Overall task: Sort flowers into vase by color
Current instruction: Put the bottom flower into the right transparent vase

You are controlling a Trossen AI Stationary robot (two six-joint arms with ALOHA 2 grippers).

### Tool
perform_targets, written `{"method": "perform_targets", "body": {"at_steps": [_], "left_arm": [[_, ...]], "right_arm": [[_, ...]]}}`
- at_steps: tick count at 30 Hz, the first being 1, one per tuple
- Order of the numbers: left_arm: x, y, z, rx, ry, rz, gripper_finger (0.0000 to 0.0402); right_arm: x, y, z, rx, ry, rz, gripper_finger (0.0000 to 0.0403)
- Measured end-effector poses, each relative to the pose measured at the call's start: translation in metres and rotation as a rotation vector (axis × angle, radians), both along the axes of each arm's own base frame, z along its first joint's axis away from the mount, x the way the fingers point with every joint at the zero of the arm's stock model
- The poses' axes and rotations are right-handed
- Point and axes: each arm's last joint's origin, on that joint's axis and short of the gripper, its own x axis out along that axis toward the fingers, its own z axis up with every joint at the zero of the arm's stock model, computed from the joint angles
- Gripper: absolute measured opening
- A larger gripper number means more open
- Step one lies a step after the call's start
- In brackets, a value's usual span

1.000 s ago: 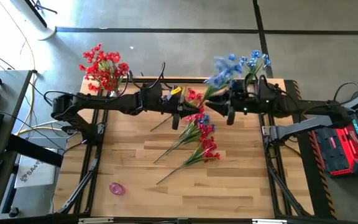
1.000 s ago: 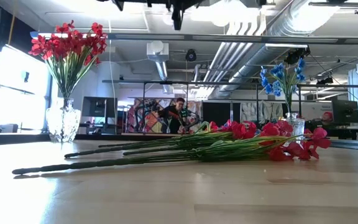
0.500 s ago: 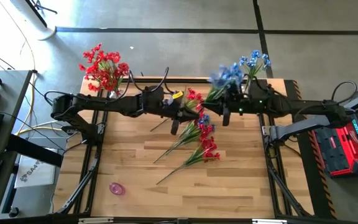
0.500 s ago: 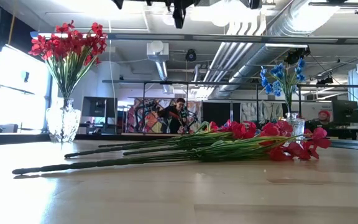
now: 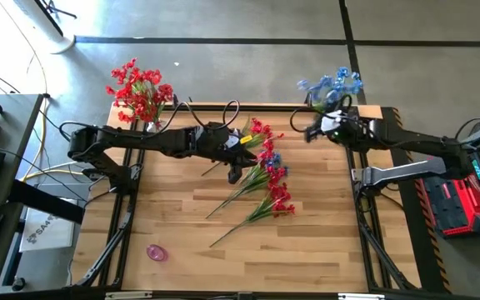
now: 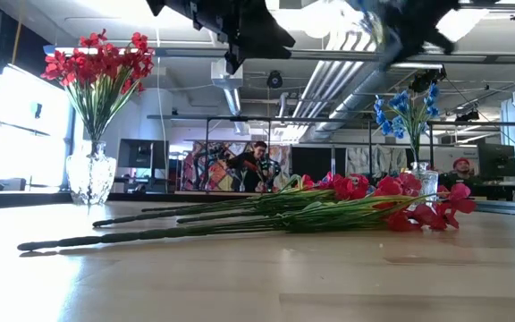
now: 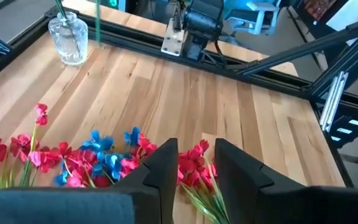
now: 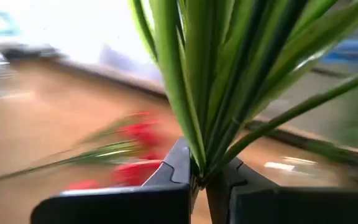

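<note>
Nearest the front edge of the wooden table (image 5: pixel 190 242), a small, round, see-through pink object (image 5: pixel 156 252) lies alone on the boards, well apart from everything else. Farther in, toward the middle, the loose flowers (image 5: pixel 267 179) lie flat in a fanned heap: long green stems running toward the front left, red heads with a few blue ones among them bunched at the far right end. In the low view the same heap (image 6: pixel 347 201) stretches across the tabletop, stems left, blooms right.

The left gripper (image 5: pixel 235 171) hangs over the upper end of this heap. In the left wrist view its fingers (image 7: pixel 166 171) stand a little apart with nothing between them, and the red and blue blooms (image 7: pixel 107 158) lie on the wood just beyond the tips.

The right gripper (image 5: pixel 315 132) is held above the far right part of the table, just beside the blue vase. In its wrist view the fingers (image 8: pixel 178 163) are closed on a bundle of green stems (image 8: pixel 197 81), which rise out of the grip; the blue spray (image 5: pixel 317 86) it carries shows above the table's far edge.

At the far left corner a glass vase (image 6: pixel 91 179) holds upright red flowers (image 6: pixel 98 67). At the far right corner a second glass vase (image 7: pixel 69 38) holds blue flowers (image 6: pixel 409 107).
</note>
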Motion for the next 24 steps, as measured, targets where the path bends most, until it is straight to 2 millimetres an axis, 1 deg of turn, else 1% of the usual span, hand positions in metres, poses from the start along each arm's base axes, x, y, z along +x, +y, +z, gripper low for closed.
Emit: {"method": "perform_targets", "body": {"at_steps": [2,4,6,12,16,20,24], "left_arm": [[0.0,0.0,0.0,0.0,0.001,0.0,0.0096],[0.0,0.0,0.0,0.0,0.002,0.0,0.0096],[0.0,0.0,0.0,0.0,0.001,0.001,0.0096],[0.0,0.0,0.0,0.008,0.003,0.003,0.0097],[-0.001,0.0,-0.002,0.018,0.019,0.003,0.0097],[-0.003,0.0,-0.006,0.023,0.071,0.003,0.0097],[-0.005,0.001,-0.009,0.044,0.113,0.045,0.0097]], "right_arm": [[-0.01,-0.007,-0.004,-0.036,0.053,-0.153,0.0002],[-0.018,-0.013,-0.009,-0.073,0.055,-0.292,0.0002],[-0.022,-0.019,-0.016,-0.104,0.056,-0.37,0.0002],[-0.02,-0.038,-0.044,-0.155,0.047,-0.421,0.0001],[-0.026,-0.048,-0.06,-0.157,0.075,-0.481,0.0001],[-0.032,-0.056,-0.067,-0.147,0.089,-0.528,0.0],[-0.03,-0.059,-0.065,-0.149,0.062,-0.511,0.0]]}}
